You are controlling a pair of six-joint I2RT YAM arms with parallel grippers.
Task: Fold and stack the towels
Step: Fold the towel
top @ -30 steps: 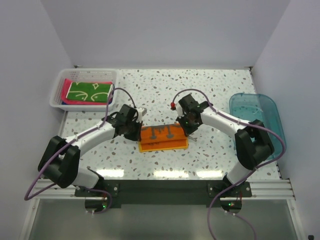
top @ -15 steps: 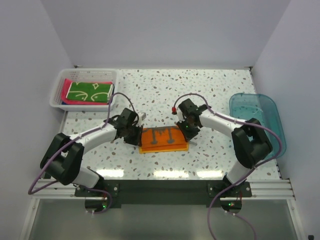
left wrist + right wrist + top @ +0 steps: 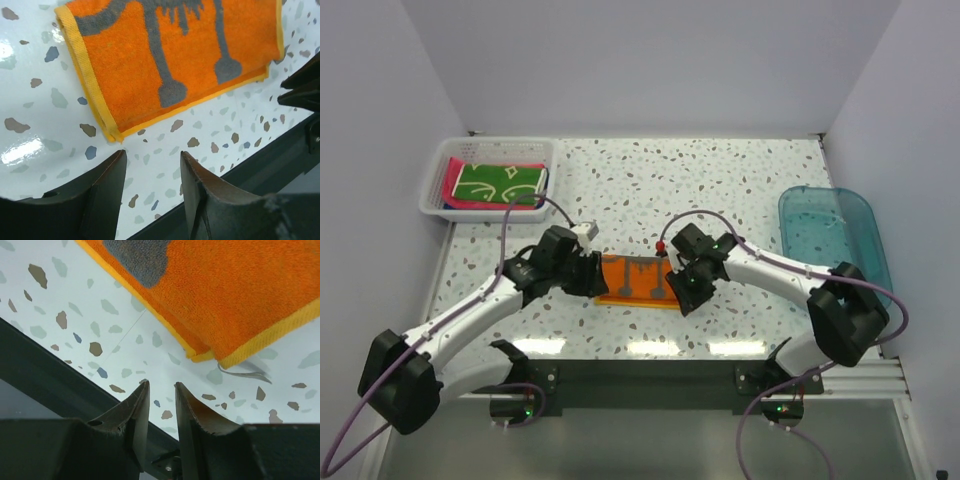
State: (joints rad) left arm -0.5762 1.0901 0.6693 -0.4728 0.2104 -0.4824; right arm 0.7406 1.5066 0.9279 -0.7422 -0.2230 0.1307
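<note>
Between the left fingers only speckled bench shows. They stand apart, released, grasping nothing, just short of a corner of the orange towel. The right fingers leave a narrower gap, likewise with nothing in it, just short of another corner of the same towel.

Both wrist views give the cloth close up, with its yellow hem and grey marks on the orange pile. At the corner in the right wrist view, two layers lie one on the other. The top view alone shows the layout. The towel lies flat in the middle of the bench, with the left arm at its left end and the right arm at its right. A green towel rests on a pink towel in the white basket at the far left. A clear blue tub sits at the right edge.

From above, the wrists hide both sets of fingers. The grey marks are cut off in each close view and cannot be read. A thin pale streak beside the corner in the right wrist view is too blurred to name.

A second ago both sets of fingers were clenched at the towel's ends. They have since let go, both arms have drawn back toward the near edge, and the towel lies about where it was.
</note>
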